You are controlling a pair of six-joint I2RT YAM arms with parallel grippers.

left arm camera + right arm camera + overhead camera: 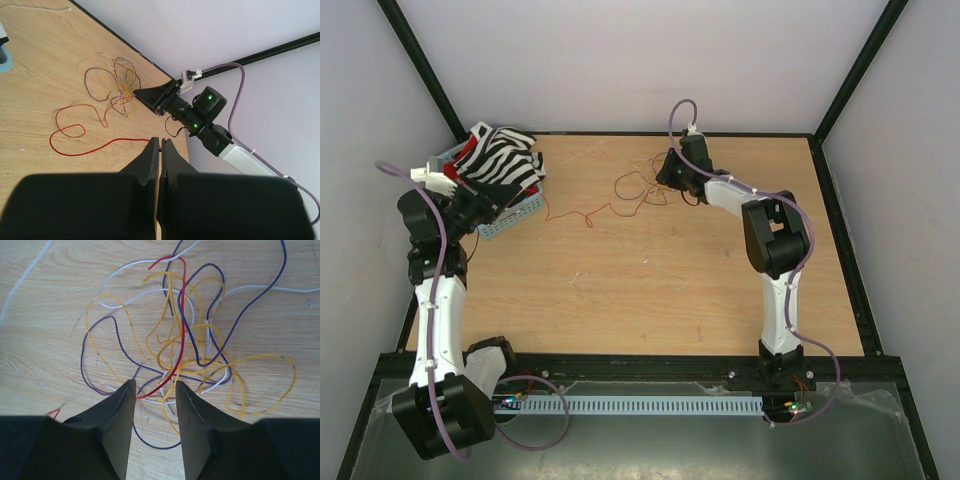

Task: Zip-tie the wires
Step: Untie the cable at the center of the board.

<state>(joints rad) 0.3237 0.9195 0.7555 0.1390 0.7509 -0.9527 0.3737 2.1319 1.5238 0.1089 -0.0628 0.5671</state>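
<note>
Wires (183,325) tangle below right end effector (155,385), ends cropped.

my left arm folds out to the side, left gripper (160,146) pinched tight on the wires (95,148). my right arm stretches far forward, right gripper (155,390) tipped downward, jaws parted.

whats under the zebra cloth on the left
A blue basket shows under the zebra cloth, with something red at its far edge. What the basket holds is covered.
</note>
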